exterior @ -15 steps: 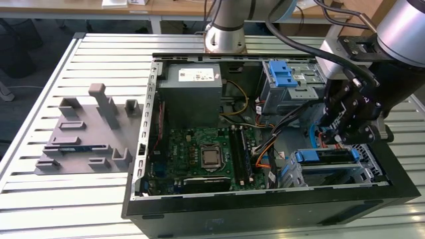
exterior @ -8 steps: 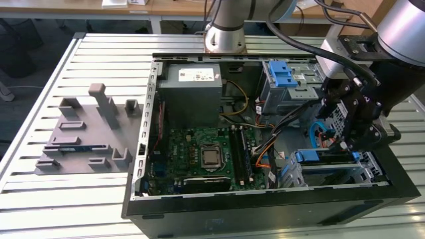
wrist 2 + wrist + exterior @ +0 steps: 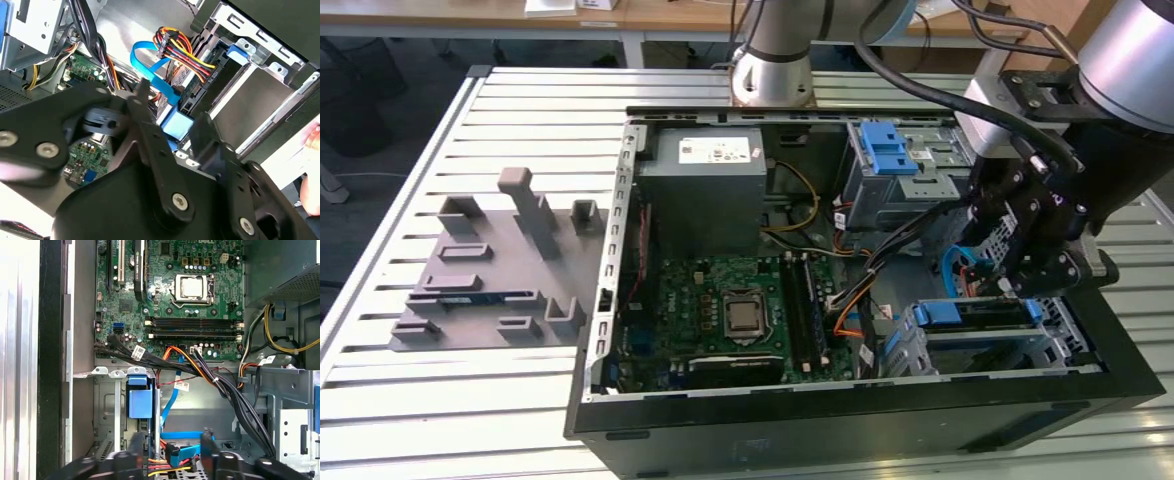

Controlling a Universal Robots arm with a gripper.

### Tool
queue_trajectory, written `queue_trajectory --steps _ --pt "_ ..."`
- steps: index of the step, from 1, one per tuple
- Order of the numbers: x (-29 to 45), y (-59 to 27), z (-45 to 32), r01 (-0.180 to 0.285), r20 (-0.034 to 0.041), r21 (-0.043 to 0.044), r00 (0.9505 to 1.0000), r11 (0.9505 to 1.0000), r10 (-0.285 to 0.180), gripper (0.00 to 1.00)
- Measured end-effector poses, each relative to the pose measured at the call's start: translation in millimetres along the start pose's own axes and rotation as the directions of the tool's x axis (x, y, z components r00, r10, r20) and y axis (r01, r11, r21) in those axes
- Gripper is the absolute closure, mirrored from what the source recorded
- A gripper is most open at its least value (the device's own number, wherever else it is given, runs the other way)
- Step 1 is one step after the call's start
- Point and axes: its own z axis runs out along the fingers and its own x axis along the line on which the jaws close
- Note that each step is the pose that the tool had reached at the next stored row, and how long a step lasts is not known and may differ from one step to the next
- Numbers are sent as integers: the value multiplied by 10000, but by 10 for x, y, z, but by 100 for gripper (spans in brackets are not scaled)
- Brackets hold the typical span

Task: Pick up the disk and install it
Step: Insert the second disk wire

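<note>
A slatted metal table (image 3: 400, 390) stands before wooden desks (image 3: 654, 18) on dark floor (image 3: 374, 110).

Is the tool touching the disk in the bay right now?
Cannot tell. In the exterior view the tool hangs just above the disk, overlapping it. In the second wrist view the fingers straddle a blue tab, but no contact or gap shows plainly.

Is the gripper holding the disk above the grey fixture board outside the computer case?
No: in the exterior view the gripper hangs inside the open computer case, far from the grey fixture board.

exterior view: high, angled down on open computer case (image 3: 854, 400); both wrist views close inside it.
</note>
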Motion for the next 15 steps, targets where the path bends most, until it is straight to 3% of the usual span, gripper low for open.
queue_trajectory --steps 1,3,5,6,8,10,15 --pt "0 0 0 0 0 0 10000 10000 0 44" --pt "0 0 0 0 0 0 10000 10000 0 55" --pt "0 0 0 0 0 0 10000 10000 0 55" --pt "0 0 -1 0 0 0 10000 10000 0 67" --pt "0 0 -1 0 0 -1 10000 10000 0 78" --pt "0 0 -1 0 0 0 10000 10000 0 84" --pt "1 0 0 23 -3 27 10000 10000 -23 84"
